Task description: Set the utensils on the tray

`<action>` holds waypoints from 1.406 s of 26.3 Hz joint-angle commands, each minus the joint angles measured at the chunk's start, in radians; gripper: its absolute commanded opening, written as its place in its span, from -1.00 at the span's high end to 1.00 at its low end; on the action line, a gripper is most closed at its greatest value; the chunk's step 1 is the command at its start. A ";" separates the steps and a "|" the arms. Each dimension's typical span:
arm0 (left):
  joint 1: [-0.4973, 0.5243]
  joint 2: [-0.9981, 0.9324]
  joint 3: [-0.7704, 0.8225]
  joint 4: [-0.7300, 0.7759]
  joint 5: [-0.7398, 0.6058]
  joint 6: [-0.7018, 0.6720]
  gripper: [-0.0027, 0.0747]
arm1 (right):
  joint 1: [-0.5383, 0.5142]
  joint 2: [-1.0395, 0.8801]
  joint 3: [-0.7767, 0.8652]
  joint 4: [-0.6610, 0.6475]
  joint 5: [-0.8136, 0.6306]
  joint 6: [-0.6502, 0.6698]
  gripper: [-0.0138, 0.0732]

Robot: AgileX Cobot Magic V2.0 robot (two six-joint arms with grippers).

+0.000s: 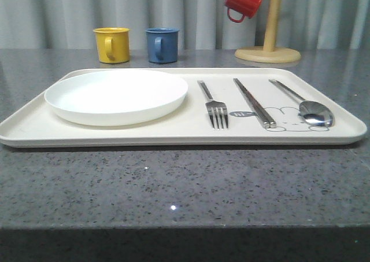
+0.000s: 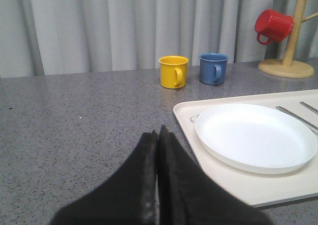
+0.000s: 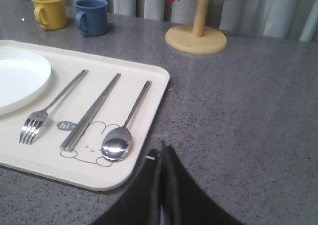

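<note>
Front view, tabletop [image 1: 185, 187]: I see grey speckled stone running back to a pale curtain.
Tray [image 1: 173, 136]: cream, low-rimmed, lying flat across the middle of the tabletop, with a grey rabbit drawing and a "hi" bubble under the cutlery.
Plate [image 1: 115, 95]: round and white, on the left half of the tray.
Mug stand [image 1: 267, 52]: wooden, at the back right, with a red mug [image 1: 245, 0] hanging from it.
Mugs: yellow mug [image 1: 111, 44] and blue mug [image 1: 162, 44], side by side behind the tray.
Utensils (all on the right half of the tray, lying apart): fork [image 1: 215, 109] nearest the plate, chopsticks [image 1: 253, 102] in the middle, spoon [image 1: 309, 108] farthest right.
Left pincer [image 2: 159, 135]: I read the fingers as pressed together, holding nothing, over bare tabletop just beside the tray's left edge.
Right pincer [image 3: 161, 148]: fingers together too, nothing held, near the tray's right corner by the spoon.
</note>
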 commanded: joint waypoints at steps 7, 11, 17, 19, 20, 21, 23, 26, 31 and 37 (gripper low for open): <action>0.004 0.008 -0.025 -0.013 -0.077 -0.012 0.98 | -0.002 -0.088 -0.014 -0.020 -0.073 -0.011 0.85; 0.004 0.008 -0.025 -0.013 -0.077 -0.012 0.98 | -0.002 -0.088 -0.014 -0.020 -0.073 -0.011 0.85; 0.004 0.008 -0.025 -0.013 -0.077 -0.012 0.98 | -0.002 -0.088 -0.014 -0.020 -0.073 -0.011 0.85; 0.004 0.008 -0.025 -0.013 -0.077 -0.012 0.98 | -0.002 -0.088 -0.014 -0.020 -0.073 -0.011 0.85; 0.004 0.008 -0.025 -0.013 -0.077 -0.012 0.98 | -0.002 -0.088 -0.014 -0.020 -0.073 -0.011 0.85; 0.004 0.008 -0.025 -0.013 -0.077 -0.012 0.98 | -0.002 -0.088 -0.014 -0.020 -0.073 -0.011 0.85; 0.004 0.008 -0.025 -0.013 -0.077 -0.012 0.98 | -0.002 -0.088 -0.014 -0.020 -0.073 -0.011 0.85; 0.004 0.008 -0.025 -0.013 -0.077 -0.012 0.98 | -0.002 -0.088 -0.014 -0.020 -0.073 -0.011 0.85; 0.004 -0.015 0.011 0.015 -0.083 -0.012 0.98 | -0.002 -0.088 -0.014 -0.020 -0.073 -0.011 0.85; 0.004 -0.025 0.174 0.078 -0.243 -0.012 0.98 | -0.002 -0.088 -0.014 -0.020 -0.074 -0.011 0.85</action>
